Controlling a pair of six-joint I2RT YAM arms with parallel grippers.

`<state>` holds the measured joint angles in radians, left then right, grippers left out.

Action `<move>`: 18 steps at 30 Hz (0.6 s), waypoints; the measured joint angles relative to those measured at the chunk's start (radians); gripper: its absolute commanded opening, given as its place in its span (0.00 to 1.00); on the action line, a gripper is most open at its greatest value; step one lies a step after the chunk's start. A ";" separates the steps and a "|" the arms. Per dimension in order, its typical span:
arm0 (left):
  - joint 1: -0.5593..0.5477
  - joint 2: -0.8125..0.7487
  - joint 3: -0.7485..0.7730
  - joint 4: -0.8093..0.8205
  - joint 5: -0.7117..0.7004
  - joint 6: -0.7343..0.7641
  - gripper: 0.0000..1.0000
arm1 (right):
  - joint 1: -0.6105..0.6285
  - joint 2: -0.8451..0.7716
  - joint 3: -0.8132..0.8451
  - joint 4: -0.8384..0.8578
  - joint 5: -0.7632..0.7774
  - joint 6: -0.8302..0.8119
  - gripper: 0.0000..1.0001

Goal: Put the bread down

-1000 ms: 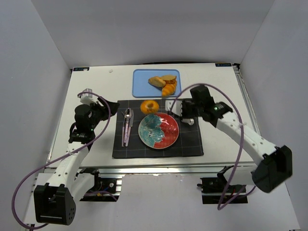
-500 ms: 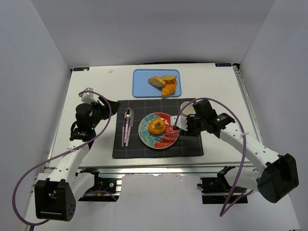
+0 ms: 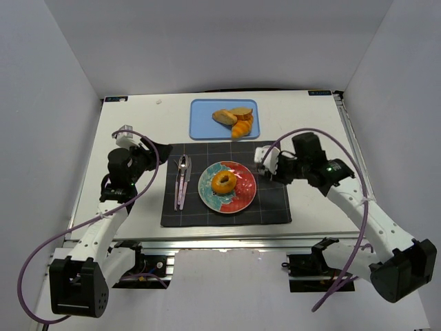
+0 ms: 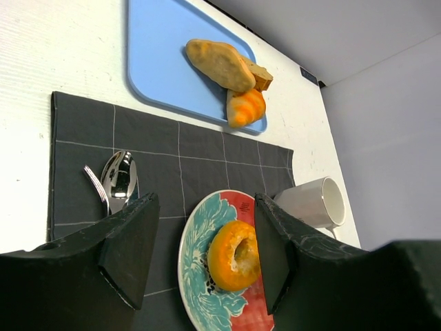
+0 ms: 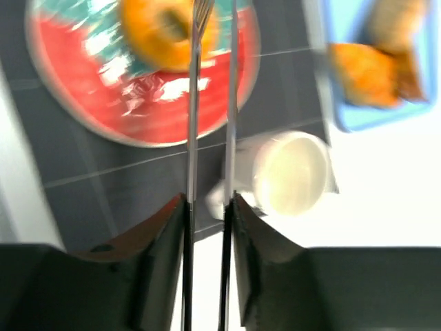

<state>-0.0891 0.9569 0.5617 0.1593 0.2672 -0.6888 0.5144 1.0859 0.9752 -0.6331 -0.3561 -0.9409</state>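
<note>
Bread (image 3: 222, 182) is down; the small golden-brown ring lies flat near the middle of the plate (image 3: 242, 196), hole upward, where the teal flowered side meets the red side; nothing grips it in the overhead view.

My right gripper (image 5: 207, 203) hangs over the right part of the dark checked placemat (image 3: 179, 214), just beside the plate; its fingers (image 5: 165, 241) press on a pair of thin metal tongs (image 5: 193, 124), whose arms stand a little apart; in my wrist view their tips line up with the bread, but that picture is smeared and I cannot tell whether they touch it. A white mug (image 5: 289, 172) sits just right of the tongs, on the placemat's far right corner.

My left gripper (image 4: 204, 207) hovers over the table (image 3: 131, 124) off the placemat's left edge, jaws spread wide, holding nothing. Through it I see a spoon (image 4: 119, 176) and a fork (image 4: 95, 185) side by side on the placemat, left of the plate.

Beyond the placemat a blue tray (image 3: 203, 124) carries tan oval rolls (image 3: 224, 116) and a yellow-orange croissant (image 3: 241, 129), all bunched at its right end. A small dark label (image 4: 308, 74) sits at the table's far edge; too small to read.
</note>
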 measured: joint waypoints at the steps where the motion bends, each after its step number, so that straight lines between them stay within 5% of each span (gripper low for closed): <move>1: 0.000 0.003 0.000 0.002 0.003 -0.001 0.67 | -0.037 -0.003 0.013 0.017 -0.013 0.026 0.30; 3: 0.000 0.009 0.000 0.007 0.006 -0.002 0.67 | -0.136 0.002 0.037 0.058 -0.041 0.092 0.24; 6: 0.000 0.018 0.000 0.011 0.010 -0.004 0.67 | -0.319 0.047 0.066 0.123 -0.047 0.214 0.00; 11: 0.000 0.021 0.000 0.012 0.011 -0.004 0.67 | -0.525 0.152 0.059 0.230 0.020 0.425 0.00; 18: 0.000 0.021 0.000 0.022 0.011 -0.005 0.67 | -0.610 0.294 -0.099 0.418 0.212 0.684 0.00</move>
<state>-0.0891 0.9779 0.5617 0.1810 0.2787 -0.6937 -0.0956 1.3804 0.8761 -0.2153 -0.1436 -0.2569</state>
